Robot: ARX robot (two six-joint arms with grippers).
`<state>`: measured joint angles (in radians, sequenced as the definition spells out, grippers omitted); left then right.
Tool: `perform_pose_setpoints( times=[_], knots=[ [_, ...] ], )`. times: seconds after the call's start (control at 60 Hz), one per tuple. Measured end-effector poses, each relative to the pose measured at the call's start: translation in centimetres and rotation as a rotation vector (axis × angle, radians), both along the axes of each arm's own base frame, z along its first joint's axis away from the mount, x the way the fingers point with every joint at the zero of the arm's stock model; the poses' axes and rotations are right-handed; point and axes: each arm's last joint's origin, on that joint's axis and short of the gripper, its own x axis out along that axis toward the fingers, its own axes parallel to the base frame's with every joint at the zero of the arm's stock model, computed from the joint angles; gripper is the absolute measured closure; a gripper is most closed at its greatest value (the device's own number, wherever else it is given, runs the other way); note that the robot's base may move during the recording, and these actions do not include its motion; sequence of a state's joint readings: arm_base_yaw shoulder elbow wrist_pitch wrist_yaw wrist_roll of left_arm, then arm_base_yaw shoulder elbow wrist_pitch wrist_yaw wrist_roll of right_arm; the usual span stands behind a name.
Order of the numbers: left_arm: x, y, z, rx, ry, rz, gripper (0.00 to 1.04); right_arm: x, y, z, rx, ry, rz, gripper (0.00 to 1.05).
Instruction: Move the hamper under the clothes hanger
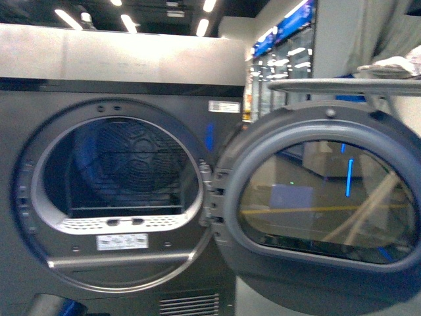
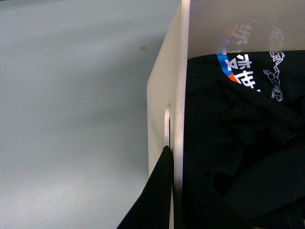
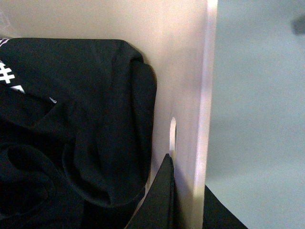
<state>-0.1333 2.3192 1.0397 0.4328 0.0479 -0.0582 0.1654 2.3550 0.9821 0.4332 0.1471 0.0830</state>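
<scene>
Up close in the wrist views: 1 beige plastic hamper (image 2: 164,81) (image 3: 186,71) with 2 slot handles, 1 per view, and a gripper at each. The right gripper (image 3: 188,181) has black fingers (image 3: 162,200) on both sides of the wall just by the slot, so it's clamped on the hamper. The left gripper (image 2: 171,162) shows 1 black finger at its slot; the other side gets lost in the dark cloth, so can't tell if it's closed. The hamper holds crumpled black clothes (image 2: 248,157) (image 3: 95,119), and the left wrist view shows blue, orange and white print on them. It sits on a plain pale grey floor (image 2: 71,119) (image 3: 257,119).

Only the front view shows the rest: 1 dark grey front-loading dryer (image 1: 39,105), its round door (image 1: 322,191) swung open to the right. Past that, upper right, is 1 long grey bar of the clothes hanger (image 1: 342,84). Strip lights and blue-lit signs are at the back.
</scene>
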Motion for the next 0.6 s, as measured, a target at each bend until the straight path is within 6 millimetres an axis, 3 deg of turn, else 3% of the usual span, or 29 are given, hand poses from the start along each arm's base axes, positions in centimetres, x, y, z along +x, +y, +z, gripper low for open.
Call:
perform_pose_setpoints(
  times=[0.601],
  knots=[
    [0.07,0.49,0.07,0.009,-0.003,0.020,1.00,-0.10,0.45,0.01,0.005,0.001,0.016,1.02]
  ],
)
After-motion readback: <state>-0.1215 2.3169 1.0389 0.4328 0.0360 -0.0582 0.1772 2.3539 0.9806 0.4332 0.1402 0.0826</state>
